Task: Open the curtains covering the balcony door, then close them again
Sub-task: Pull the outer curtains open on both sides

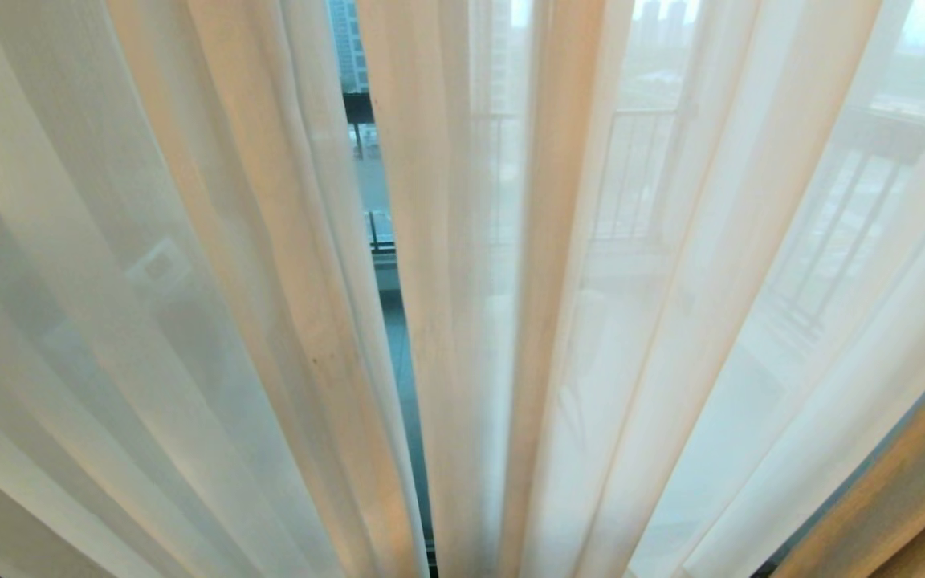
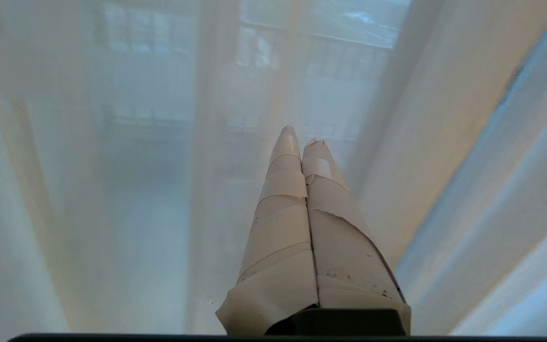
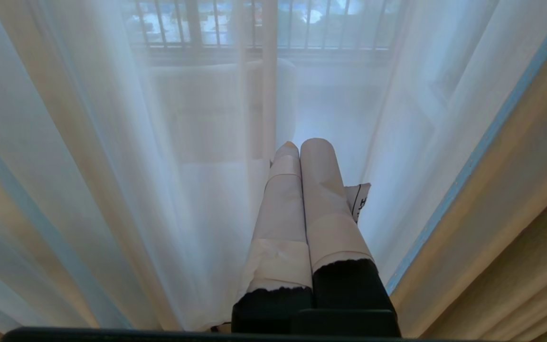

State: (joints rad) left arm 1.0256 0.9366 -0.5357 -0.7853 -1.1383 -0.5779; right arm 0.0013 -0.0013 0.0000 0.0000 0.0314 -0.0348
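Note:
Thin white sheer curtains (image 1: 189,305) fill the head view in long pleats. A narrow gap (image 1: 386,265) runs between the left panel and the right panel (image 1: 671,321). A strip of the balcony door's glass (image 1: 374,185) shows through that gap; the rest is veiled. Neither arm shows in the head view. My left gripper (image 2: 302,135), its fingers wrapped in beige tape, is shut with nothing visible between them and points at a sheer fold (image 2: 159,190). My right gripper (image 3: 300,145) is also shut and empty, facing the sheer (image 3: 183,190).
A thick cream-beige drape (image 1: 912,498) hangs at the far right, and in the right wrist view the drape (image 3: 515,228) hangs close beside my right gripper. Through the sheers a balcony railing (image 1: 631,168) and distant buildings show faintly.

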